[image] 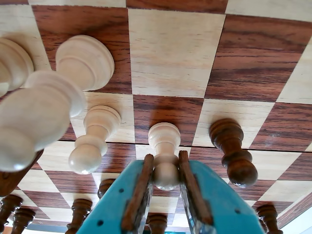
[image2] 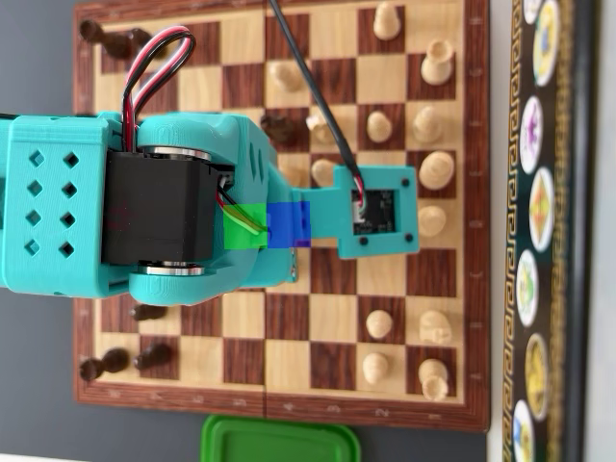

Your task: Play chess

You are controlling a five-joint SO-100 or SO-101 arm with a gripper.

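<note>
The wooden chessboard [image: 170, 53] fills the wrist view. My teal gripper [image: 165, 156] comes in from the bottom edge, and its brown pads [image: 145, 185] press both sides of a light pawn [image: 163, 139] at its collar and head. The pawn's base still sits on the board. Just to its right stands a dark pawn [image: 236, 153], and to its left another light pawn [image: 92, 141]. In the overhead view the arm [image2: 183, 217] covers the middle of the chessboard [image2: 337, 318], hiding the gripper and the held pawn.
Large light pieces [image: 39, 117] loom close at the left of the wrist view; dark pieces [image: 80, 209] line its bottom. Overhead, light pieces [image2: 433, 168] crowd the right files and dark ones [image2: 115, 361] the left. A green lid [image2: 279, 443] lies below the board, a patterned strip [image2: 539, 212] to its right.
</note>
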